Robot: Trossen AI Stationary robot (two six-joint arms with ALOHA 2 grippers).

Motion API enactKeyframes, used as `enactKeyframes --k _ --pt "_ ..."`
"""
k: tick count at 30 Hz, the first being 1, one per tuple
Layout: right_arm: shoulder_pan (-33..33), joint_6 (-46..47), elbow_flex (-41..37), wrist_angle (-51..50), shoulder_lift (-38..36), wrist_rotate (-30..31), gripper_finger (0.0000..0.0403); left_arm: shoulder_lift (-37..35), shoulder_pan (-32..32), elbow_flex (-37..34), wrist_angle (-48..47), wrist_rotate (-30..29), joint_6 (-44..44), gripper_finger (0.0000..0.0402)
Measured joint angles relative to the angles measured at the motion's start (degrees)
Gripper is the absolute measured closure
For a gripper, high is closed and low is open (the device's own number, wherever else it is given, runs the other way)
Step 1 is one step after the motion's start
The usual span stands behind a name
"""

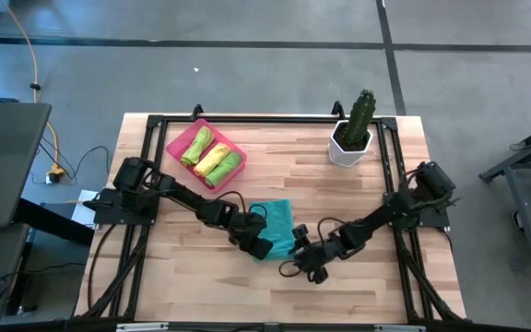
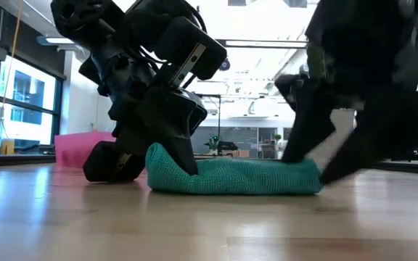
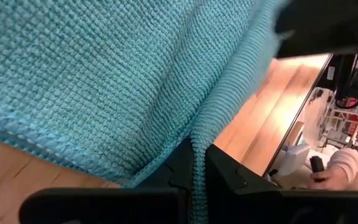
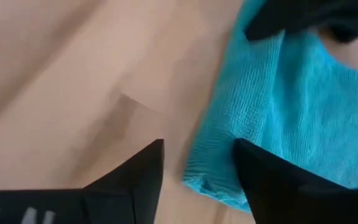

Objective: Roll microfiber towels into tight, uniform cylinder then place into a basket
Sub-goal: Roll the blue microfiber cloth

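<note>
Rolling is under way on the teal towel (image 1: 277, 227), which is lying mostly spread flat, with only its near edge rolled up, on the wooden table (image 1: 358, 194) between the two arms, around the middle of the table. The left gripper (image 3: 194, 180) is pinching a fold of the towel's edge, its fingers closed tight on the cloth. The right gripper (image 4: 197, 165) is standing with its fingers spread apart at the towel's other end; one finger is touching the cloth's corner, the other is over bare wood, and it is holding nothing. Three rolled towels, two lime green and one yellow, are already lying in the pink basket (image 1: 178, 144) toward the table's far left corner, well apart from the work. Judging by the flat, slack cloth, the roll is not yet tight: the next move is likely calling for the right gripper to close on its end so both can turn the cloth together.
</note>
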Motion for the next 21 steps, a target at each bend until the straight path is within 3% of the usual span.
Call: enactKeyframes --k 5,12,16,21 --pt "-1.2 0.3 0.1 0.5 2.3 0.4 0.0209 0.0 0.2 0.0 -0.1 0.3 1.0 0.0387" --pt "-1.3 6.1 0.2 -1.0 2.5 1.9 0.0233 0.0 0.0 -0.1 1.4 0.9 1.9 0.0387" --pt "-1.3 12.4 0.3 -2.6 2.6 2.8 0.0271 0.0 -0.1 -0.2 2.9 1.4 1.3 0.0387" --pt "-1.5 18.6 0.3 -4.7 2.8 4.2 0.0352 0.1 -0.8 -0.2 3.9 1.4 0.0 0.0375"
